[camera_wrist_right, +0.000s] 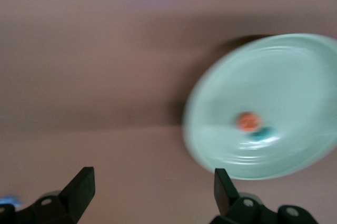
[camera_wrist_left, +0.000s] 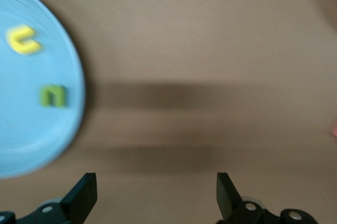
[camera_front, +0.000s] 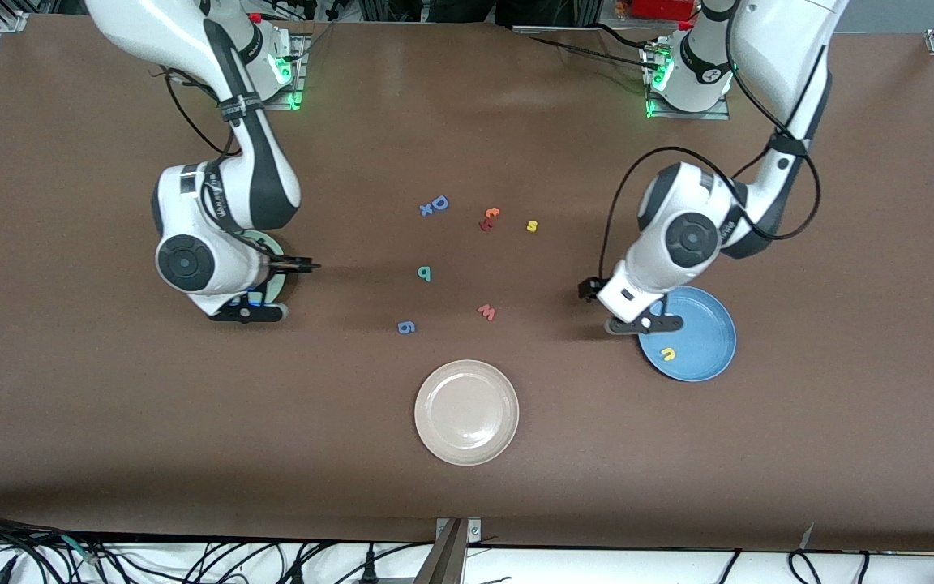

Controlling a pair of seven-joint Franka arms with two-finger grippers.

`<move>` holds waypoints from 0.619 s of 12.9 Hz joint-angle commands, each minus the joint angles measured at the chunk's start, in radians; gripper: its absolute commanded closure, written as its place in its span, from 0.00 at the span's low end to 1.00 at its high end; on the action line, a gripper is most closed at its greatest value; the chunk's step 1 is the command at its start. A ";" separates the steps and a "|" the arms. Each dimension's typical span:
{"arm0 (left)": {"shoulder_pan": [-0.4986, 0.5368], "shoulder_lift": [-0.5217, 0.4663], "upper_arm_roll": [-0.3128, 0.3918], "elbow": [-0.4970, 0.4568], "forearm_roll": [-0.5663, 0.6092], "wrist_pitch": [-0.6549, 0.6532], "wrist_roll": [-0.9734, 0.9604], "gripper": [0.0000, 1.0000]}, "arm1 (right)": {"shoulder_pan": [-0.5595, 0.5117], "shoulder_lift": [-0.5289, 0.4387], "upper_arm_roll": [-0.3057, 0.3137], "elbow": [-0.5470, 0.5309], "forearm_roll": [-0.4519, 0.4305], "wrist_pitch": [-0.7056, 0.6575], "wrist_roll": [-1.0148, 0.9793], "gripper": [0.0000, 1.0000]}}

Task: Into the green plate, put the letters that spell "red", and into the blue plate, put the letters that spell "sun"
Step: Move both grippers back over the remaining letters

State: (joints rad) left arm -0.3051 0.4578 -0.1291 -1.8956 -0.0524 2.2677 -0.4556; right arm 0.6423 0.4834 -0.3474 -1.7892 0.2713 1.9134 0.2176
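1. Looking from the front, you see the left gripper (camera_front: pixel 644 324) over the blue plate (camera_front: pixel 706 357) rim, yellow "n" (camera_front: pixel 667 354) inside; the right gripper (camera_front: pixel 260 308) hangs over the green plate (camera_front: pixel 276 280).
2. Left wrist: fingers (camera_wrist_left: pixel 84 195) spread, empty; you get "n" and green "u" (camera_wrist_left: pixel 53 95) on blue.
3. Right wrist: fingers (camera_wrist_right: pixel 79 187) apart, empty; orange "e" (camera_wrist_right: pixel 248 121) and a teal letter (camera_wrist_right: pixel 261 133) lie on green.

White rounded arm shells (camera_front: pixel 228 203) — black joints, black cables, green base lights.
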 commanded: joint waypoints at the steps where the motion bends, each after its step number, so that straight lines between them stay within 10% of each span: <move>1: -0.037 -0.082 -0.038 -0.085 -0.020 -0.010 -0.055 0.00 | 0.071 0.067 0.001 0.037 0.116 0.096 0.104 0.01; 8: -0.086 -0.071 -0.119 -0.203 0.075 0.036 0.017 0.00 | 0.260 0.202 0.033 0.050 0.128 0.414 0.384 0.09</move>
State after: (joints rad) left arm -0.3912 0.4099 -0.2402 -2.0500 -0.0330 2.2771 -0.4862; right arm 0.8912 0.6502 -0.3155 -1.7764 0.3800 2.3026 0.5632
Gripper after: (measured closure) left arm 0.000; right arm 0.057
